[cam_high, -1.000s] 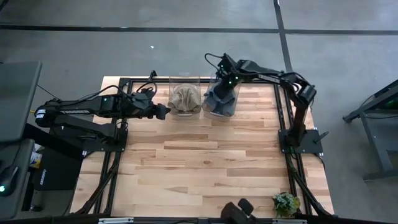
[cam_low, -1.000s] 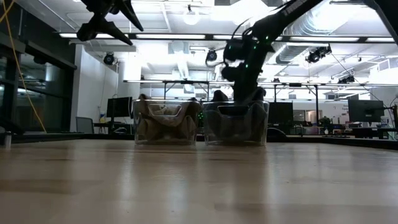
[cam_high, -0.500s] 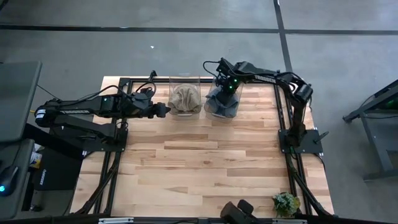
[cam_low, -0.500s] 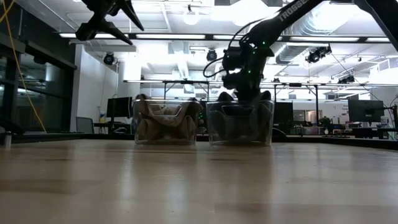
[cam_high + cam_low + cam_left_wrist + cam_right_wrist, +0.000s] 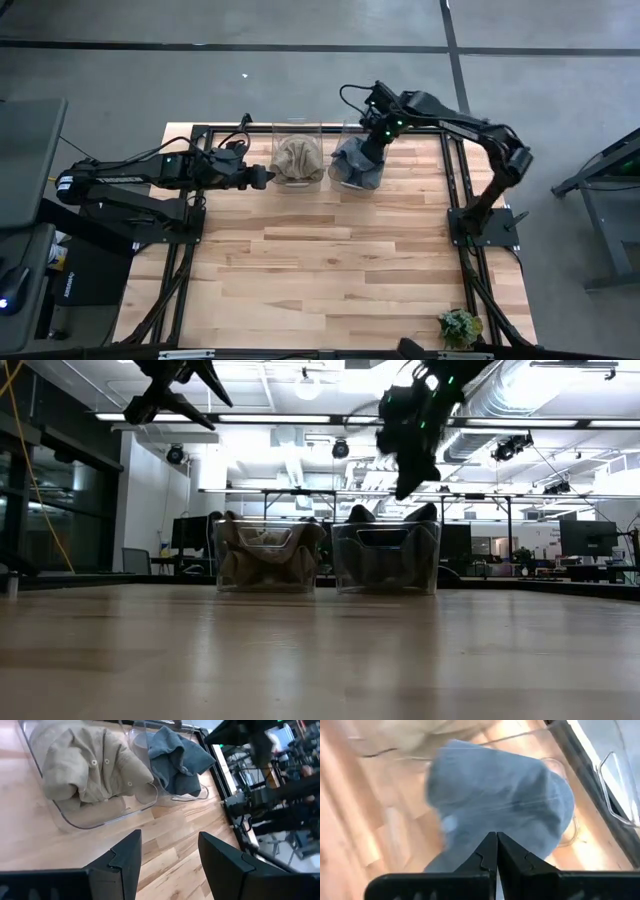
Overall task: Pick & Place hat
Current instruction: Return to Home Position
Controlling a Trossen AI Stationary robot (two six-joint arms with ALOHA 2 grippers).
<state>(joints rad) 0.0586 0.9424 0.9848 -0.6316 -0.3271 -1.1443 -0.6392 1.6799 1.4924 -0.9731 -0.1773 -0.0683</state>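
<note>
Two clear bins stand side by side at the table's far edge. The left bin [image 5: 298, 160] holds a beige hat [image 5: 85, 765]. The right bin [image 5: 386, 558] holds a blue-grey hat [image 5: 355, 165], crumpled, also in the right wrist view [image 5: 495, 795]. My right gripper [image 5: 405, 485] hangs shut above the blue hat's bin, clear of its rim, with nothing between its fingers [image 5: 495, 840]. My left gripper [image 5: 268, 178] is open and hovers high, just left of the beige hat's bin; in its wrist view the fingers frame bare wood [image 5: 170, 865].
Black frame rails [image 5: 455, 190] run along the table's left, right and far sides. A small potted plant [image 5: 460, 327] sits at the near right corner. The wooden tabletop [image 5: 320, 260] in front of the bins is bare.
My right gripper was down inside the blue hat's bin and has risen at a slant out of it, leaving the hat in the bin. In the low view that bin slid slightly toward the table's right while the gripper was in it.
</note>
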